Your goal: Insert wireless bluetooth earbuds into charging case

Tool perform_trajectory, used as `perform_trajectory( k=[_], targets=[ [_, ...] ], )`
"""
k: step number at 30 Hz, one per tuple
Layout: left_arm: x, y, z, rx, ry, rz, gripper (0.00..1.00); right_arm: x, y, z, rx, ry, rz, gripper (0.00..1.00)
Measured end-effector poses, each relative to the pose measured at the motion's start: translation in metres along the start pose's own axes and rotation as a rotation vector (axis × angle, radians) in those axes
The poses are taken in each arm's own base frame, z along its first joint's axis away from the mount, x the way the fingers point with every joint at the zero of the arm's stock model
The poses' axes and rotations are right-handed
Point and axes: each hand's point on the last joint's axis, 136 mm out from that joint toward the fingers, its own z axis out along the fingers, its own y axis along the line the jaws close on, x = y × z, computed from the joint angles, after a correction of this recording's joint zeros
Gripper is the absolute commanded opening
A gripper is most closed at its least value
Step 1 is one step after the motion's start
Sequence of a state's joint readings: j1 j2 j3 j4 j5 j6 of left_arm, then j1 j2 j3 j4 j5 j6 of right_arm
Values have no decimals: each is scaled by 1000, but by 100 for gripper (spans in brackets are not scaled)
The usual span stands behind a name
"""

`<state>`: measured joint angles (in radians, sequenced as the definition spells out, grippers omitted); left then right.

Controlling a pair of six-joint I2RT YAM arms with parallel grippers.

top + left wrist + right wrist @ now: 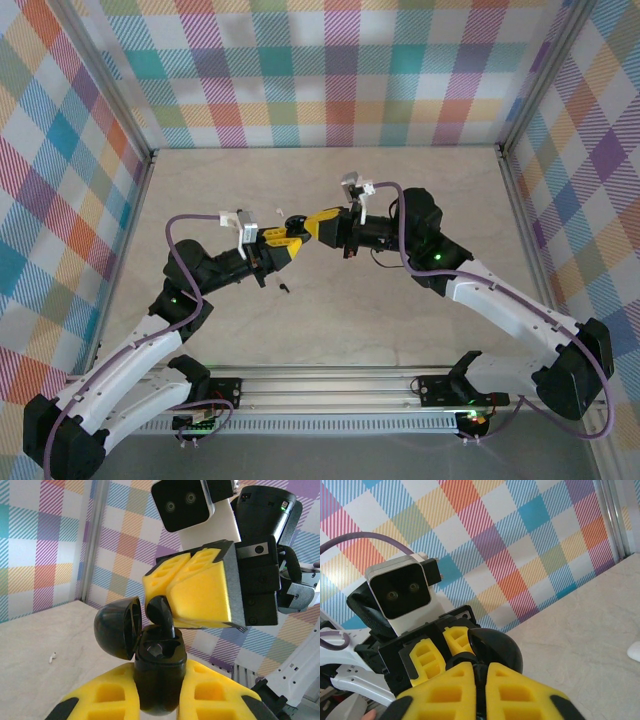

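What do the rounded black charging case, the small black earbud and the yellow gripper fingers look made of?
The rounded black charging case: glossy moulded plastic, judging by soft highlights on its open lid. The small black earbud: the same shiny black plastic, apparently. The yellow gripper fingers: matte, with moulded pockets; stiff plastic or rubber, cannot tell which.

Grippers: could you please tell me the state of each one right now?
Left gripper: closed on the open black case.
Right gripper: opening around a black earbud, stem entering the case.
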<state>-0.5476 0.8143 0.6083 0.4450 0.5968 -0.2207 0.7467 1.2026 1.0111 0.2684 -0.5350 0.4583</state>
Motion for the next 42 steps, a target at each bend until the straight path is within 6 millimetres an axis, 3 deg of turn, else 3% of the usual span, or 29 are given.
perform_trajectory(
  k=[13, 21, 24, 30, 33, 38, 42],
  targets=[
    [-1, 1, 0, -5, -4, 2, 0, 5, -7, -6, 62, 14, 27, 35],
    [2, 3, -2, -23, -3, 6, 0, 8, -17, -15, 160, 35, 54, 36],
    [4, 7, -4, -49, 5, 11, 0, -1, -26, -23, 261, 31, 62, 36],
    [22, 19, -6, -118, 95, 11, 0, -41, -43, -30, 443, 20, 43, 35],
    [24, 23, -13, -163, 106, 27, 0, -22, -69, -37, 544, 53, 87, 35],
    [20, 20, -34, -223, 78, 88, 0, 34, -119, -51, 696, 190, 217, 36],
    [23, 22, -42, -259, 86, 107, 0, 56, -141, -57, 760, 256, 277, 35]
  ],
)
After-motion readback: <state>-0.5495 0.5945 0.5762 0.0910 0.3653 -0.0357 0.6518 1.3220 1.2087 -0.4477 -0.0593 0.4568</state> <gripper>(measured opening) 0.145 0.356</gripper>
